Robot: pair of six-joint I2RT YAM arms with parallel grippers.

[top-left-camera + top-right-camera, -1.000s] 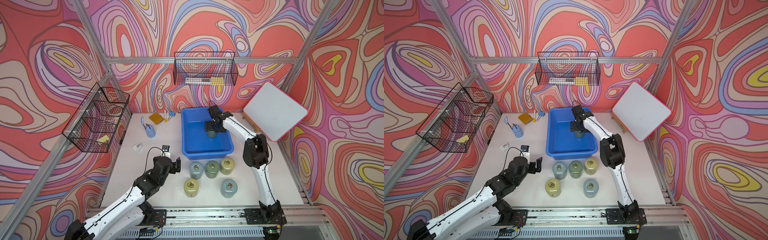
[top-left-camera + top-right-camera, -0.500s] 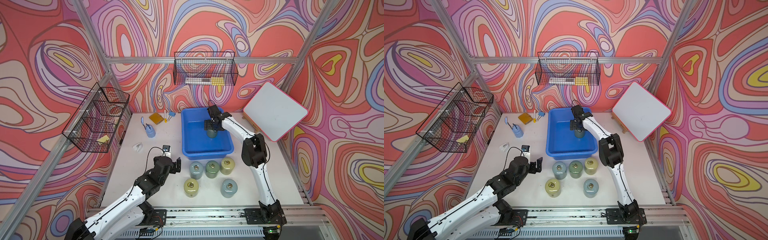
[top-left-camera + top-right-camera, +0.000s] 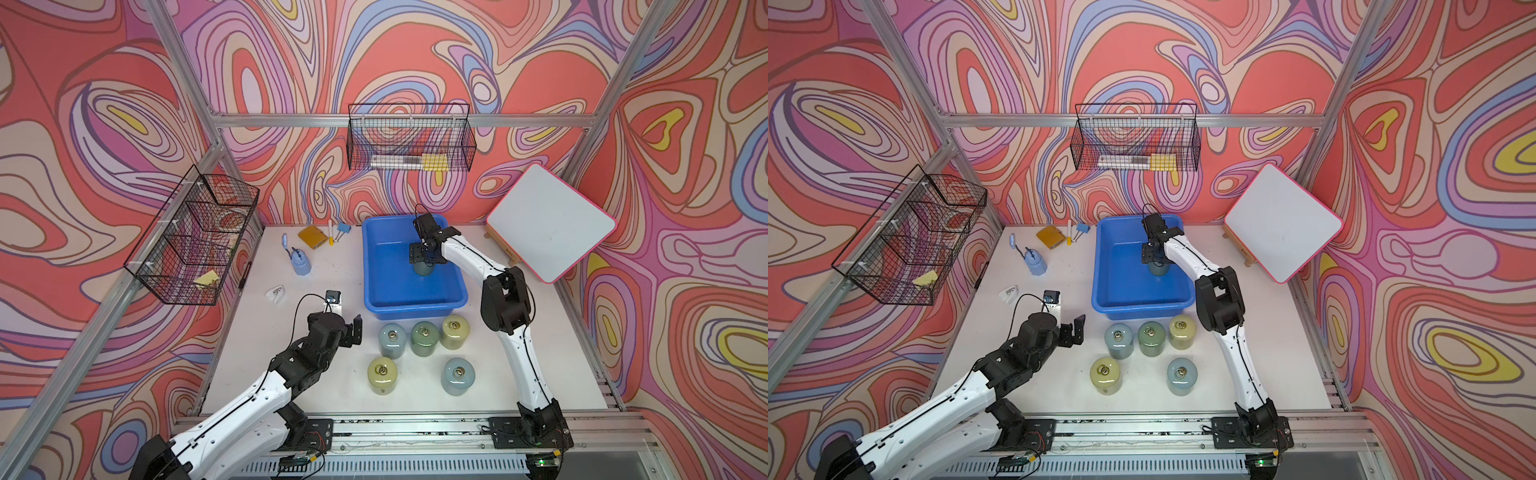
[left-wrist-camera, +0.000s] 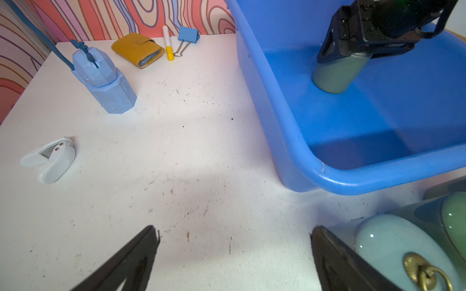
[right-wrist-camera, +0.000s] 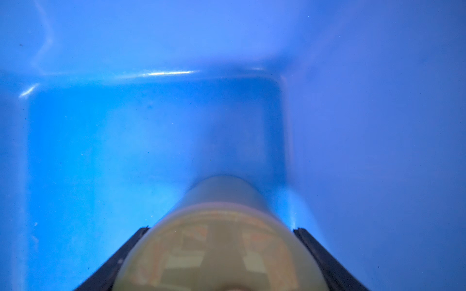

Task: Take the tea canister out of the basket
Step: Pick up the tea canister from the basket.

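Right gripper (image 3: 422, 261), directly above, clamps both sides of the dull-green cylindrical tea canister (image 4: 338, 73), which stands upright mid-floor in the bright blue plastic basket (image 3: 415, 308). Left gripper (image 3: 355, 330) gapes empty, well apart, nearer the front.

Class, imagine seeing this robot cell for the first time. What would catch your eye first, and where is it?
The swirling red, pink and purple walls all around hit first. Next comes the bright blue basket at the back of the white table, where the right gripper clasps a green tea canister standing inside. In front of the basket, five more canisters stand on the table, with the left gripper open beside them.
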